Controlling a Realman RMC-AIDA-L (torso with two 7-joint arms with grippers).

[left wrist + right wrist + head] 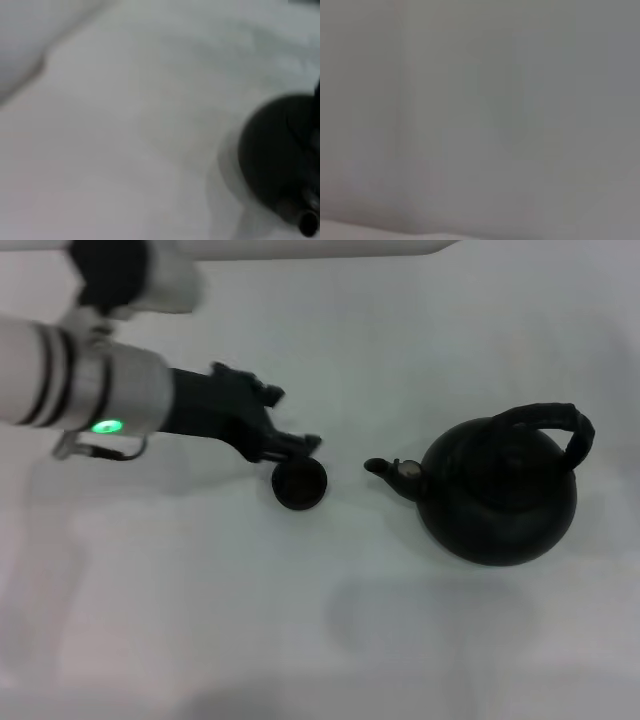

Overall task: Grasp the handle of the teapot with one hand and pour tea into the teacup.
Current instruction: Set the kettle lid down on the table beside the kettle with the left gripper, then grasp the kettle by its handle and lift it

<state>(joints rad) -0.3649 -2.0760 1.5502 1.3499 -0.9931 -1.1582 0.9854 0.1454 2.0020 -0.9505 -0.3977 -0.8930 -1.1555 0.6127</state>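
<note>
Just beside the left end effector (300,445) you have the teacup (299,483), its rim right at the black fingertips on the near side; whether they touch it, you cannot tell. How far the fingers are apart is not visible either, and they hold nothing you can make out. Past the teacup, away from the end effector, stands the teapot (497,490) on the white surface (200,620), spout aimed at the cup, its handle (553,422) arched overhead and free. Your left arm reaches in low from the left, a green light glowing on its wrist. The right end effector is out of sight.
</note>
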